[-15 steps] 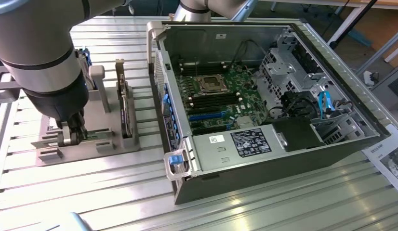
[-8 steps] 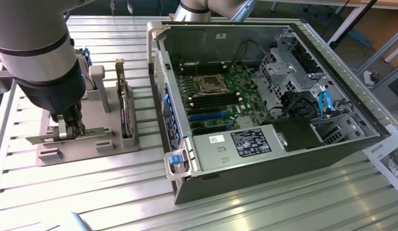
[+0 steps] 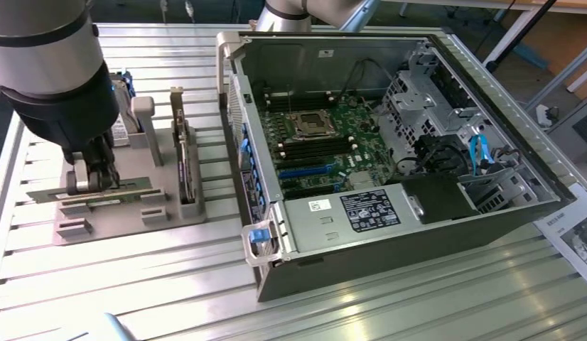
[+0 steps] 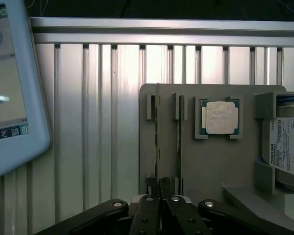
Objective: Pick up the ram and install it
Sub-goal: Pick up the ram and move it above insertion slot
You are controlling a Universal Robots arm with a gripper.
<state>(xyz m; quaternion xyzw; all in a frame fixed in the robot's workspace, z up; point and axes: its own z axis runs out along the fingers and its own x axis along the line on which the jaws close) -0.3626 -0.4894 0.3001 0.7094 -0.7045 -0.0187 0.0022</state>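
Of two slim ram sticks, one stands on edge in a slot of a grey fixture plate (image 4: 210, 161) and the other is lifted above its slot. The ram (image 4: 158, 132) nearer the plate's edge runs straight between my fingertips; the second stick (image 4: 180, 132) stands just beside it. My gripper (image 4: 160, 193) is down on the fixture, its fingers (image 4: 148, 210) drawn together on the middle of that ram, which has been lifted out of its slot. In the exterior view the gripper (image 3: 92, 177) holds the ram (image 3: 123, 189) above the fixture, at the exterior view's left. The open computer case (image 3: 389, 135) shows its motherboard with dark memory slots (image 3: 318, 148).
On the fixture sit a square silver processor (image 4: 220, 117) and a hard drive (image 4: 286, 147). An upright dark expansion card (image 3: 185, 167) stands between the gripper and the case. A blue-rimmed tablet (image 4: 12, 88) lies on the ribbed metal table (image 4: 98, 122).
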